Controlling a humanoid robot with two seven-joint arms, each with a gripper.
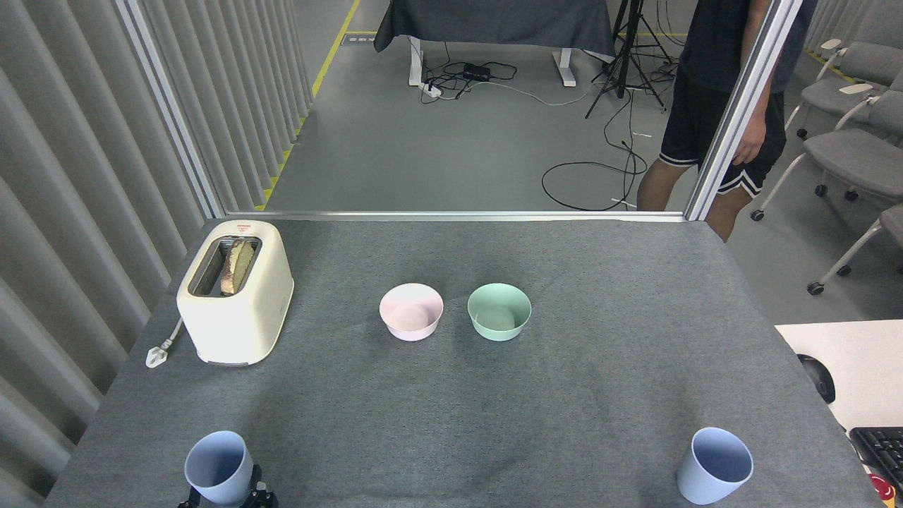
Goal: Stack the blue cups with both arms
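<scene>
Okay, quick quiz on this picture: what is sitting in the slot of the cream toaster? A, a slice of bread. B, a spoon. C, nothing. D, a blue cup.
A: a browned slice of bread stands in the open slot on top of the toaster, at the table's far left.

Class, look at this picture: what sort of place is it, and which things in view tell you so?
Probably a robotics lab or test bay in an office-like hall, not a kitchen: loose black cables and power strip on the grey floor, a black tripod, and grey wheeled office chairs beyond the grey felt-covered table.
</scene>
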